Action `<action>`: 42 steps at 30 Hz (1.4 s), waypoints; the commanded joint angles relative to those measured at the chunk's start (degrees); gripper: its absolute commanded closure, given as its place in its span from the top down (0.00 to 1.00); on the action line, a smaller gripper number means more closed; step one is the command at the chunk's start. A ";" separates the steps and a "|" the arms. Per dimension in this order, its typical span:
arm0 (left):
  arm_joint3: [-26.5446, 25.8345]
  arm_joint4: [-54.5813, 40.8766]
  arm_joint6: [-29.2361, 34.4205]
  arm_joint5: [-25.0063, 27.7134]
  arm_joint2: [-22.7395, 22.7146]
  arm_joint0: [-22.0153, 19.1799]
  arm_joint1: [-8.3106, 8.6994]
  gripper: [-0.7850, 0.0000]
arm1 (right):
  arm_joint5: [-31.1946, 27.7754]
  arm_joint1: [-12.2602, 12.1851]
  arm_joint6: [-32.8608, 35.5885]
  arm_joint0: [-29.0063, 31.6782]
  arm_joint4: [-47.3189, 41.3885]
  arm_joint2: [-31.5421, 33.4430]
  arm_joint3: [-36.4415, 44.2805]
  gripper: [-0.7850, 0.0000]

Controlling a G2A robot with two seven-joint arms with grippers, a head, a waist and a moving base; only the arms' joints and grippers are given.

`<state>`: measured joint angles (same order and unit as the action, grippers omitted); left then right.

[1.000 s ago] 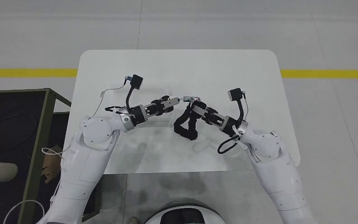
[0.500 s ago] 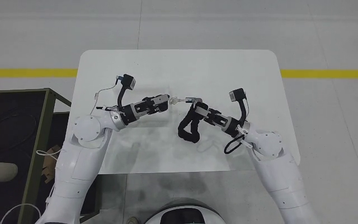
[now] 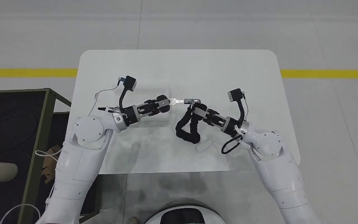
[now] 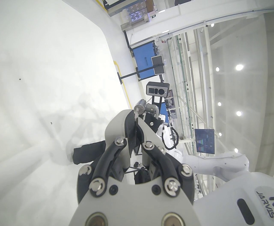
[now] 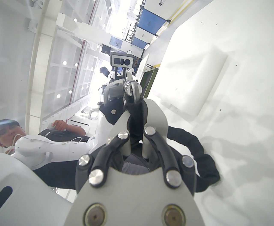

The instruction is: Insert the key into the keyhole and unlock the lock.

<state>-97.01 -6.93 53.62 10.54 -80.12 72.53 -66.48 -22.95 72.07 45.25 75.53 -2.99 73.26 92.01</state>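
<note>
Both pinching: left fingers (image 4: 116, 128) key (image 4: 136, 111), right fingers (image 5: 155, 119) lock (image 5: 193, 154); key tip inside lock or not: cannot tell

**Illumination: bright, diffuse, overhead; no hard shadows.**
Top view: the tabletop (image 3: 224, 67) and floor (image 3: 179, 22) are evenly lit and free of glare. The lock (image 3: 187, 127), in its black sleeve, reads as a flat dark mass with only a faint, soft-edged shadow on its 5 o'clock side. Left wrist view: the round ceiling lamps (image 4: 239, 67) bloom into halos, and the tabletop is washed almost to plain white. Right wrist view: the hall (image 5: 126, 19) beyond the tabletop is blown out by strong backlight. Both wrist views show marked wide-angle distortion; the tabletop edge and the building's beams bow into curves.
</note>
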 commanded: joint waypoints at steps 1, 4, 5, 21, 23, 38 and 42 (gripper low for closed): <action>-0.12 0.37 0.46 -0.10 0.06 -0.08 0.05 0.00 | 0.33 -0.09 0.04 0.06 0.39 0.14 0.25 0.00; -0.22 0.91 1.07 -0.51 0.17 -0.15 0.11 0.00 | 0.62 -0.23 0.37 0.18 0.88 0.26 0.68 0.00; -0.25 1.06 1.33 -0.52 0.23 -0.19 0.13 0.00 | 0.65 -0.27 0.63 0.18 0.84 0.27 0.78 0.00; 0.09 -1.72 3.36 -0.25 0.41 -0.14 0.19 0.00 | 0.12 -0.85 7.12 -1.84 -3.84 0.09 -1.34 0.00; 0.08 -1.73 3.53 -0.28 0.38 -0.11 0.21 0.00 | 0.13 -0.89 7.23 -1.90 -4.03 0.01 -1.44 0.00; -0.04 -1.63 3.27 -0.71 0.58 -0.03 0.23 0.16 | 0.61 -1.17 7.44 -2.20 -4.01 -0.90 -1.65 0.00; -0.06 -1.74 3.31 -0.57 0.83 -0.09 0.19 0.00 | 0.67 -1.25 7.49 -2.26 -4.10 -1.02 -1.71 0.00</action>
<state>-97.07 -8.71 56.86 9.95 -79.36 72.46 -66.29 -22.34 70.85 52.67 73.29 -7.05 72.27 90.31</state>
